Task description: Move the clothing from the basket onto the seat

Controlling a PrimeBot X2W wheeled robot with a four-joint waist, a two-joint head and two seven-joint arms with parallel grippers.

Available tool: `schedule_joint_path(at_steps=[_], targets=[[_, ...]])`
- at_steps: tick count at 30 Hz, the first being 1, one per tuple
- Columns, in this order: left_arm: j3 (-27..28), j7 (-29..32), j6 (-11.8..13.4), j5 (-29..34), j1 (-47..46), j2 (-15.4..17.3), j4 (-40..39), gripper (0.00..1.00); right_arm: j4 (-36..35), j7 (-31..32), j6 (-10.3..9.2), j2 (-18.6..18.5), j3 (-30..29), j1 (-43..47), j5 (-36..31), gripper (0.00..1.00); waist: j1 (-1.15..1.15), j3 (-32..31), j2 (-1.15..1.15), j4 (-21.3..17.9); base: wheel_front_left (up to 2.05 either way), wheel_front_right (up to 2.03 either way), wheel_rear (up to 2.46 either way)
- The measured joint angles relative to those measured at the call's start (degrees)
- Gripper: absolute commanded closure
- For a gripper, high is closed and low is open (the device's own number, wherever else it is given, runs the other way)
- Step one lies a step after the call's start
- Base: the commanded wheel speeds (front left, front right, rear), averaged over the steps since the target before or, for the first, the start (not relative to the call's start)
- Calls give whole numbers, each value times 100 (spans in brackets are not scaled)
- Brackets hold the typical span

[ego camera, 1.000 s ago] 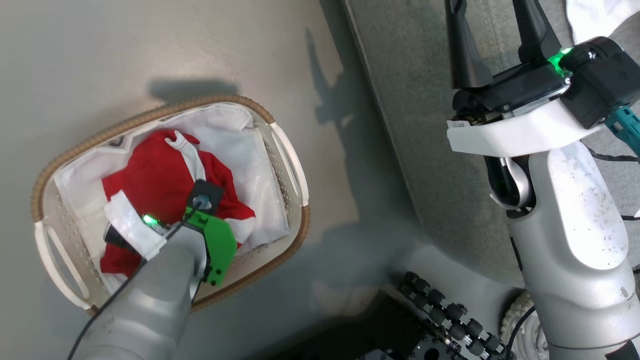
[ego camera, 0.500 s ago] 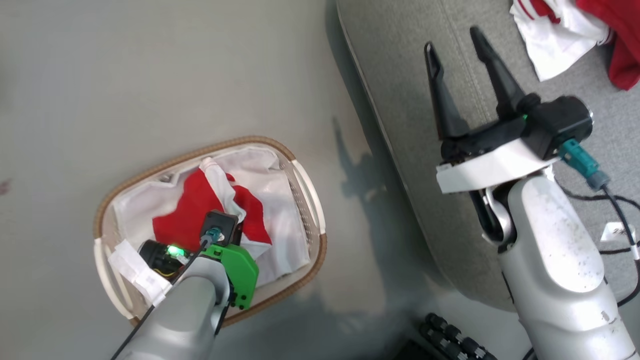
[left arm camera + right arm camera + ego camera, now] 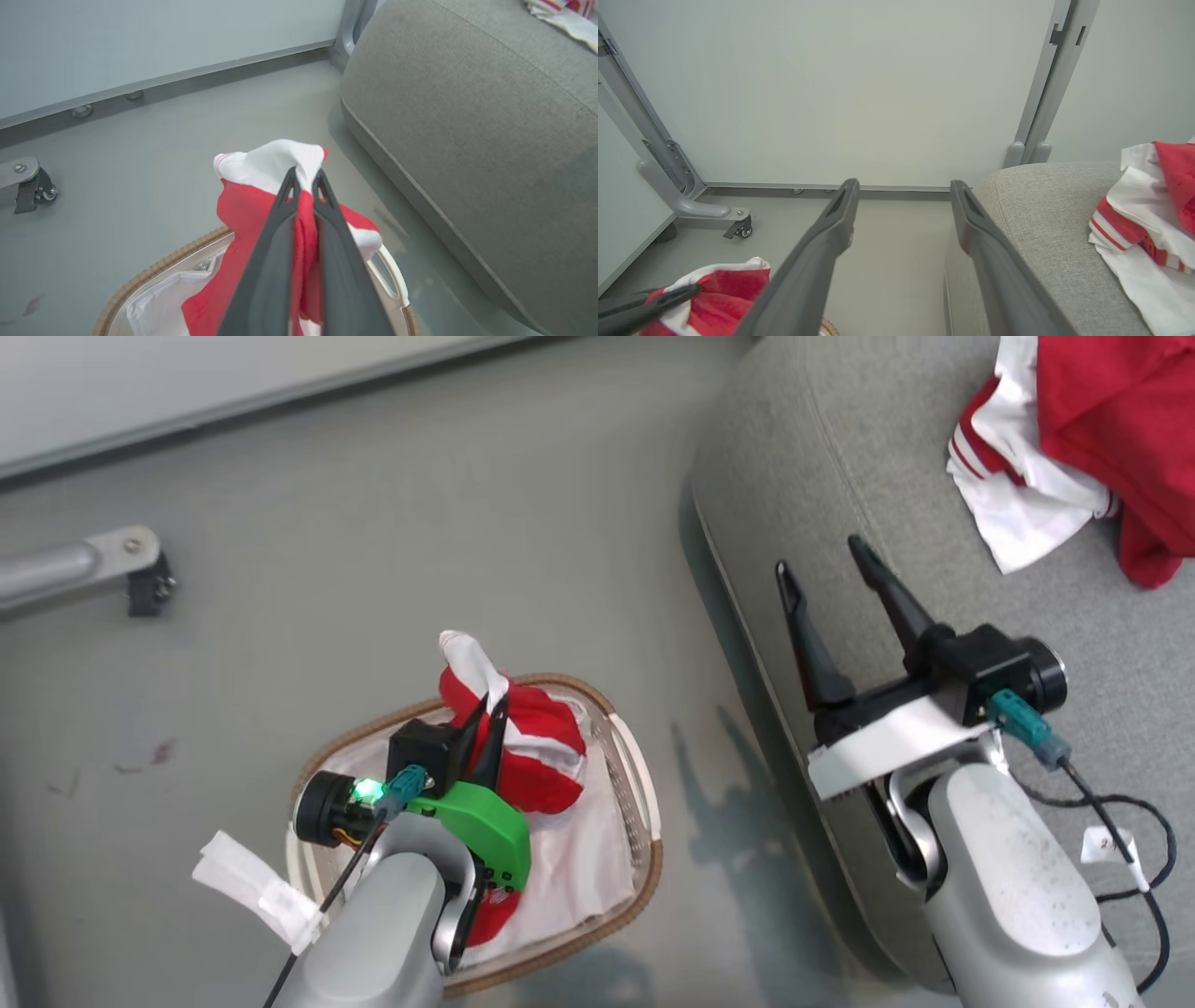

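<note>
Head view has the left gripper raised over the basket, its fingers clamped tight on a red garment. The pinch sits up near a white cuff or hem, so the rest hangs in a bunch, and its lower end seems to trail down onto the white liner. That high grip looks chosen to let the cloth's own weight draw it clear of the rim rather than tug the basket along. Left wrist view backs it up: fabric is squeezed between the two dark fingers, with a white fold poking out past the tips.

Across the way, the right gripper hovers by the near edge of the seat, fingers spread wide and holding nothing. By the look of it, it is moving, ready to help with the garment. Another red-and-white garment lies on the seat already, well apart from the basket. One piece is delivered and one is in the air, with the carry across the strip of floor to come.
</note>
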Motion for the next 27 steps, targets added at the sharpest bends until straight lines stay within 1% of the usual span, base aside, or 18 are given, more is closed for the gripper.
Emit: schedule_joint_path(at_steps=[6, 17, 23, 27], targets=[[357, 0, -97, 177, 277, -2, -764, 100, 144, 0, 0, -1, 49, 317, -15, 0, 0, -486, 0, 191, 0, 0, 0], [679, -1, -137, 171, 464, -7, -1836, 100, 360, 0, 0, -1, 162, 814, -23, 0, 0, -1206, 0, 415, 0, 0, 0], [723, -1, -124, 120, 464, -5, -2131, 100, 497, 0, 0, 0, 323, 1066, -49, 0, 0, -1472, 0, 483, 0, 0, 0], [682, -1, -105, 68, 464, -7, -2187, 100, 608, 0, 0, -34, 508, 1172, -53, 0, 0, -1599, 0, 531, 0, 0, 0]])
